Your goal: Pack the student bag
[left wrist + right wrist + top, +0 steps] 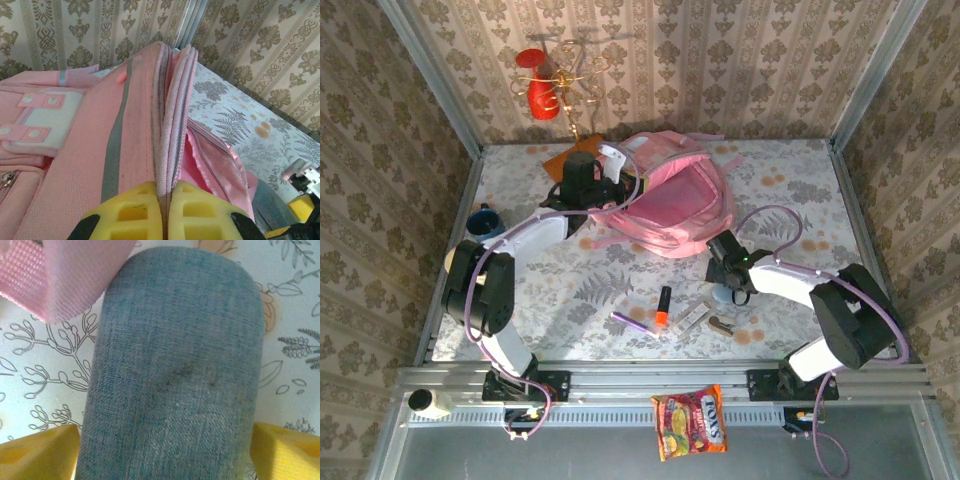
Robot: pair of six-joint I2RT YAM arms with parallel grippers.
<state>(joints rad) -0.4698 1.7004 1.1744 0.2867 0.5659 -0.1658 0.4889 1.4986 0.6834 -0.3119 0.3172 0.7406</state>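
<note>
Hold bag [125, 130] rim high with left gripper [165, 212], clamped on it at bottom centre. Close right gripper [165, 455], spread astride pouch [175, 350] mid-frame, squarely; seemingly not gripping yet.

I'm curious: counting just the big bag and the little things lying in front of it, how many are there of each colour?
Pink: 1, the student bag
Grey-blue: 1, the pouch
Purple: 1, the pen
Orange: 1, the marker
Pale or clear: 1, the small packet
Brownish: 1, the small item
Total: 6
</note>
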